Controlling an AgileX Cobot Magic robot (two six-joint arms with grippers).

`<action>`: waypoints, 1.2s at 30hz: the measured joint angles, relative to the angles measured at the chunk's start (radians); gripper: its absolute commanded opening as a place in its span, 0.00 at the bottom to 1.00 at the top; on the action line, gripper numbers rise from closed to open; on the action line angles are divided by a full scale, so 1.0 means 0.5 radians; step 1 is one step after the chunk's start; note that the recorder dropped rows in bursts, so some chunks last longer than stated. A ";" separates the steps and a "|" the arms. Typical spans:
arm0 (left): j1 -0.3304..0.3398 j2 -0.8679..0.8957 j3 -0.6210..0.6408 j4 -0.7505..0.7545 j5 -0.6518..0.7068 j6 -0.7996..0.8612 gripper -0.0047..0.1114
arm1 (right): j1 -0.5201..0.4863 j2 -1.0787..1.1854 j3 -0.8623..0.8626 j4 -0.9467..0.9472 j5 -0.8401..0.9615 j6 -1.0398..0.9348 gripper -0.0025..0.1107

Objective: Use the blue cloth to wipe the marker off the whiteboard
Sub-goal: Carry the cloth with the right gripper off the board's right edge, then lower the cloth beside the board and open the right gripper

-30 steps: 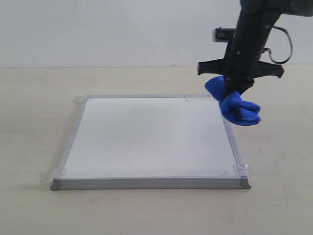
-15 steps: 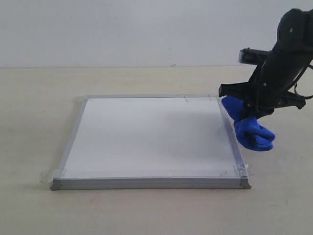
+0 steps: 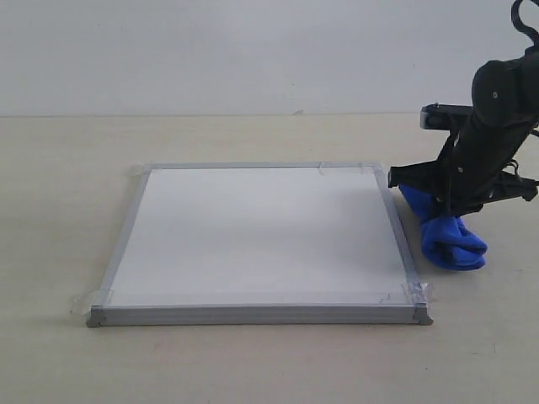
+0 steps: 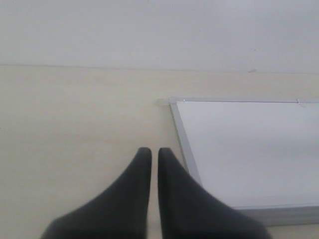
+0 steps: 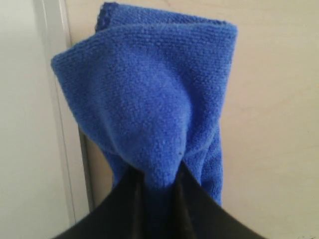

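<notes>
So the blue cloth [image 5: 149,99] is pinched in the right gripper [image 5: 154,181]. Both fingers [image 5: 124,209] are clamped on a small gathered tuck of it, and the rest balloons out past the fingertips. It's off the whiteboard [image 3: 261,227] altogether. The bulk hangs beyond the tips, just beside the metal frame [image 3: 393,227], low enough that it looks like it's on the table [image 3: 253,362], though I can't swear it's touching. The marker I honestly can't find. There's no red line anywhere on the white, so I'd guess the wipe is finished or the mark is too faint for these cameras.

What could bite: the grip is only on a little fold, so any drag along the table could tug the fabric out from between the fingers. And with the cloth that close to the frame, a sideways sweep could snag the rail or the tape [image 3: 414,292] at the corner and shove the board.

The left gripper [image 4: 150,155] is out of it, fingers together on nothing, with the board's corner off to one side of its tips.
</notes>
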 measured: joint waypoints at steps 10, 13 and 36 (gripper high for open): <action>0.000 0.000 0.000 0.000 0.000 0.000 0.08 | 0.000 0.000 0.000 -0.019 0.011 -0.050 0.02; 0.000 0.000 0.000 0.000 0.000 0.000 0.08 | 0.000 0.000 0.000 -0.019 0.011 -0.074 0.06; 0.000 0.000 0.000 0.000 0.000 0.000 0.08 | 0.000 -0.159 -0.112 0.056 0.193 -0.020 0.63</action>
